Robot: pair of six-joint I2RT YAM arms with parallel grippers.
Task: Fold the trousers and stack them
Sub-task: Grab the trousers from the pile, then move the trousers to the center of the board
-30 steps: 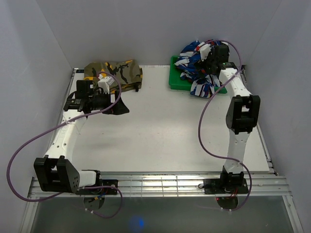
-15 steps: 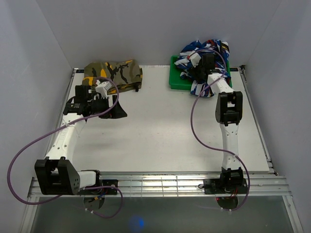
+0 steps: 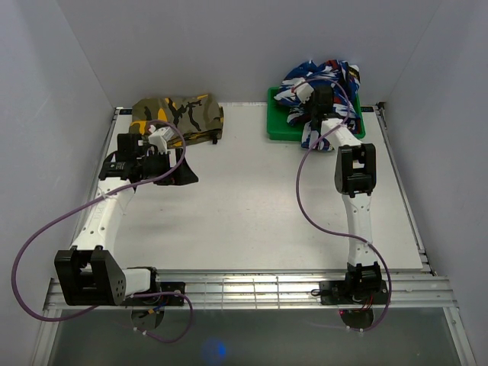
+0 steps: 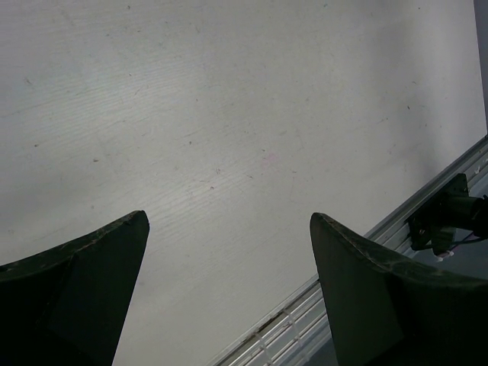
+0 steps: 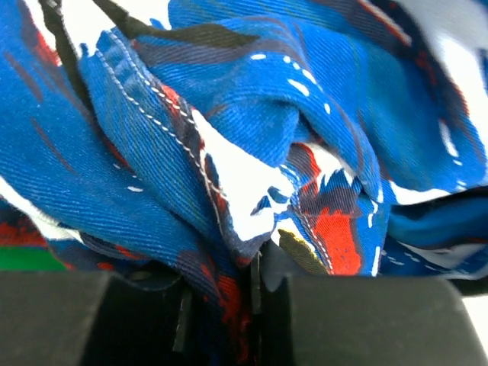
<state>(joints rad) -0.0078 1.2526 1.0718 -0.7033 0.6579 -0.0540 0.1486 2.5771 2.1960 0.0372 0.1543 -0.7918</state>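
The trousers lie bunched in a heap in the green bin at the far right of the table, and the right gripper has its jaws narrowed on 1 fold of the blue print. That pinch looks thin: lifting could let the fabric slip free, or drag the whole tangle and tip the bin. The left gripper hangs wide and empty over the table, near the camouflage garment, too far off to steady anything.

The trousers are royal blue streaked white, red, black; tray green; garment olive camouflage.
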